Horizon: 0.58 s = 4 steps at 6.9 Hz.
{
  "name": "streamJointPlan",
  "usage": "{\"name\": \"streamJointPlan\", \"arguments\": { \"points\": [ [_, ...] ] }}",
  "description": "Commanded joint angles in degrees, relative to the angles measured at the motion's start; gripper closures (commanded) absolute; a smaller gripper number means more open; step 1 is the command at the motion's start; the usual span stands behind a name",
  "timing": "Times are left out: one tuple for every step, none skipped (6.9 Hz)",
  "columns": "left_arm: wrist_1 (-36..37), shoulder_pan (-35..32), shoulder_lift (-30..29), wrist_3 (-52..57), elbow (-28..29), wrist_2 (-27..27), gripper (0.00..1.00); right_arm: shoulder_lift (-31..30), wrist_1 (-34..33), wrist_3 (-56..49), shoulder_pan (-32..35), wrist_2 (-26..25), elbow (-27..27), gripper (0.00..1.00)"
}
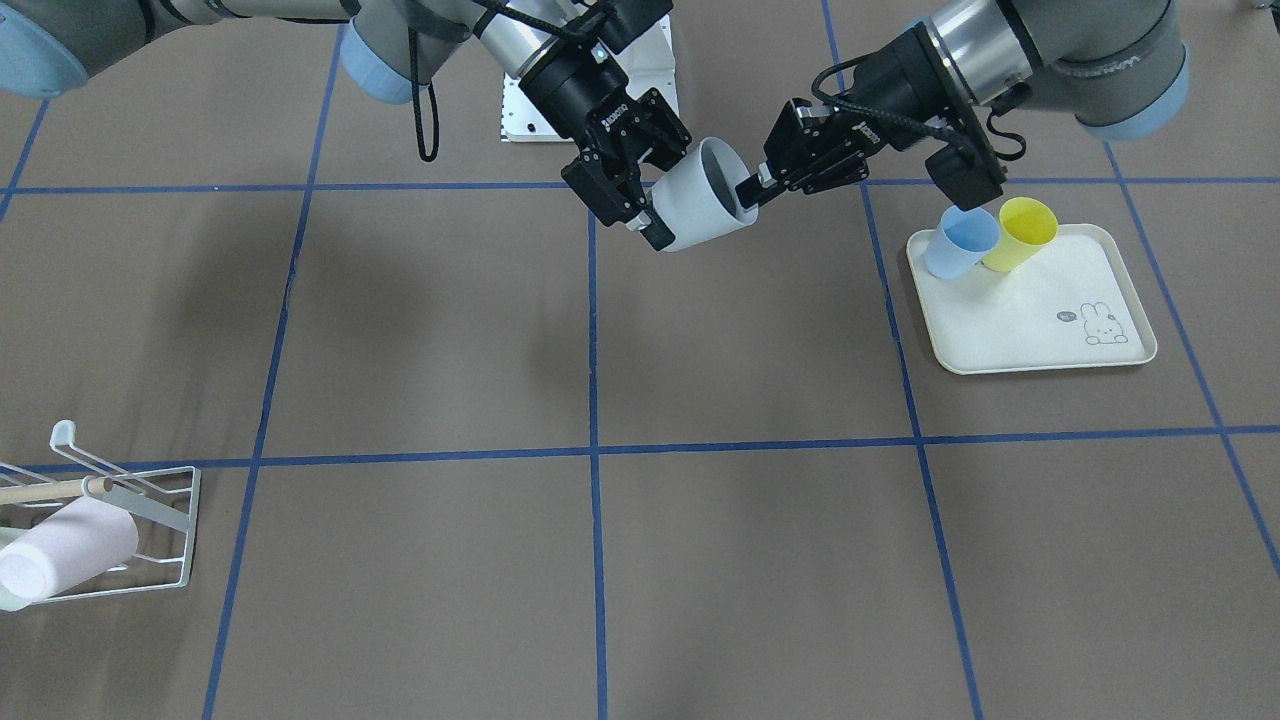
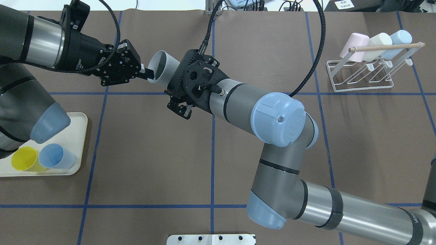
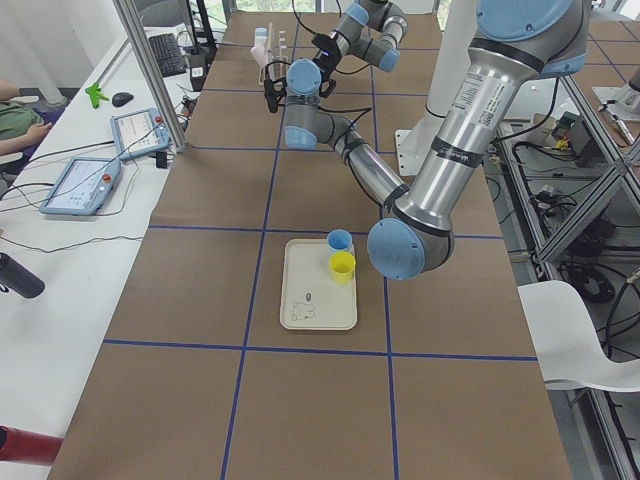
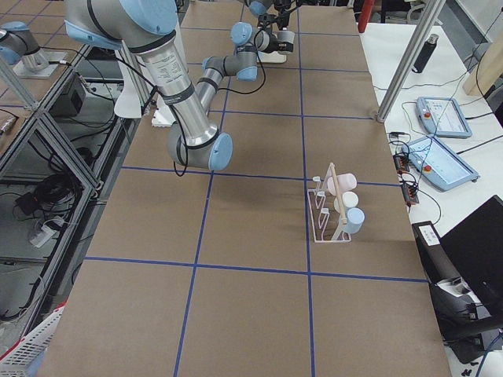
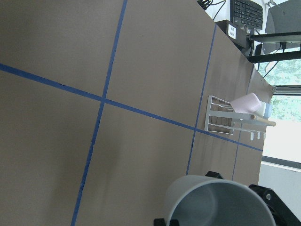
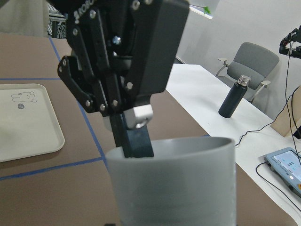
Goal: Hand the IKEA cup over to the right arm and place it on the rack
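A grey IKEA cup (image 1: pixel 700 205) hangs on its side in mid-air between both grippers, above the far middle of the table. My left gripper (image 1: pixel 752 190) is shut on its rim, with one finger inside the mouth, as the right wrist view shows (image 6: pixel 134 136). My right gripper (image 1: pixel 672 195) straddles the cup's body near the base, with its fingers against both sides. In the overhead view the cup (image 2: pixel 163 66) shows, but the right wrist hides the right fingers. The white wire rack (image 2: pixel 361 85) with a wooden dowel stands far off on the right side.
The rack holds a pink (image 2: pixel 354 44), a white and a light-blue cup. A cream tray (image 1: pixel 1030 350) with a rabbit drawing carries a blue cup (image 1: pixel 962 242) and a yellow cup (image 1: pixel 1020 233) on my left side. Blue tape lines cross the brown table.
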Motion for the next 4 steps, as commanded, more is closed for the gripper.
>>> {"name": "streamJointPlan", "arguments": {
  "points": [
    [-0.3,0.0,-0.4,0.2,0.0,-0.1,0.74,0.0,-0.1,0.0,0.0,-0.2,0.0,0.38],
    [-0.2,-0.1,-0.5,0.4,-0.1,-0.1,0.15,0.0,-0.1,0.0,0.0,-0.2,0.1,0.44],
    [-0.2,-0.2,-0.3,1.2,-0.3,-0.3,0.00,0.0,-0.3,0.0,0.1,-0.2,0.0,0.45],
    [-0.1,-0.6,-0.1,1.7,-0.3,-0.3,0.00,0.0,-0.8,0.1,0.2,-0.2,0.1,0.45]
  ]
}}
